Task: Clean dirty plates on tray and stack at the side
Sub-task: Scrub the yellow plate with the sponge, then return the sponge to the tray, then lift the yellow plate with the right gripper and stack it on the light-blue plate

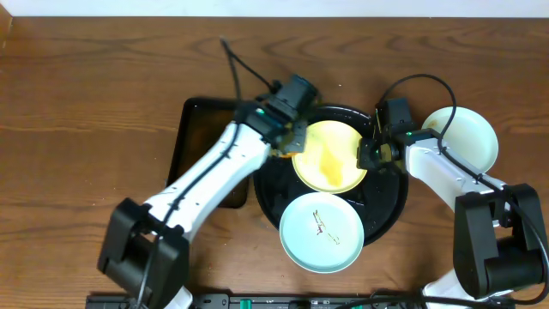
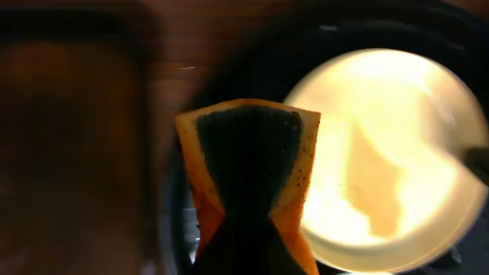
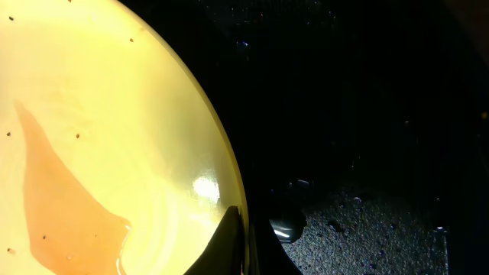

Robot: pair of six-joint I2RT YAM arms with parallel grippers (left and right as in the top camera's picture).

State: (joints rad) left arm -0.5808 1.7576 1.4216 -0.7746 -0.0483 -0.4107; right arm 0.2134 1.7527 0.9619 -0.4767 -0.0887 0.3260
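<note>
The pale yellow plate [image 1: 328, 155] is tilted over the round black tray [image 1: 388, 209]. My right gripper [image 1: 371, 153] is shut on its right rim; the right wrist view shows the fingers pinching the plate's edge [image 3: 238, 229] and an orange liquid patch on the plate [image 3: 65, 214]. My left gripper [image 1: 287, 144] is shut on an orange sponge with a dark scrub face [image 2: 248, 164], just left of the plate [image 2: 382, 153]. A mint-white plate with brown streaks [image 1: 322, 232] lies on the tray's front. Another mint-white plate [image 1: 467, 137] sits on the wood at the right.
A dark rectangular tray [image 1: 193, 137] lies left of the round tray, partly under my left arm. Brown wood tabletop [image 1: 86, 112] surrounds both trays. The round tray's surface is wet with droplets [image 3: 367, 214].
</note>
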